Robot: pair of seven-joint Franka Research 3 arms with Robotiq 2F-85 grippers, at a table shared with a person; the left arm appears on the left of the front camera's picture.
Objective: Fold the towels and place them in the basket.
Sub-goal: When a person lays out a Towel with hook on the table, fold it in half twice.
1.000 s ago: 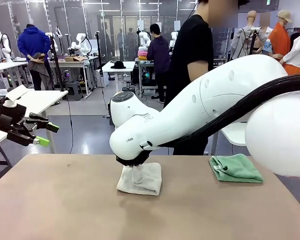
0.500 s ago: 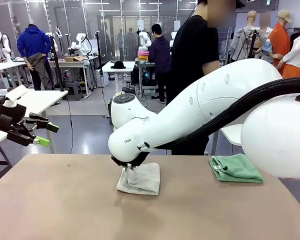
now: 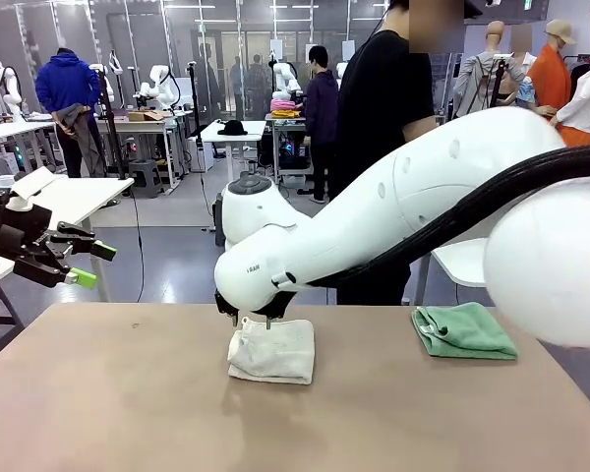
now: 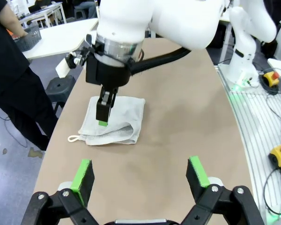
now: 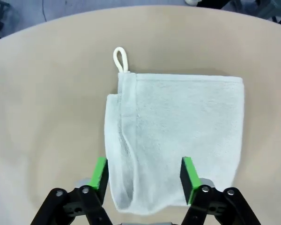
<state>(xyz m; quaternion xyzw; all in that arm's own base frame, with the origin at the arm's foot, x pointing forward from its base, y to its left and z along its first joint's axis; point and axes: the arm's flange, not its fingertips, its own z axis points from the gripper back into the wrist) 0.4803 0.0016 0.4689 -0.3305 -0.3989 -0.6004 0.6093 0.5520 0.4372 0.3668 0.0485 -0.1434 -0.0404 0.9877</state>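
Observation:
A folded cream-white towel lies flat on the brown table, its hanging loop sticking out from one corner. My right gripper hovers just above this towel, jaws open, with nothing between them. From the left wrist view the right gripper hangs over the same towel. A mint green towel lies folded at the table's far right. My left gripper is held off the table's left side, open and empty. A dark lattice basket seems to stand on a white side table.
A person in black stands at the far edge of the table behind the right arm. The near and left parts of the tabletop are bare. Another white table stands off to the left.
My right gripper has opened, let go of the cream-white towel and risen slightly. The towel's lifted edge has dropped and it now lies flat. The left arm has not moved.

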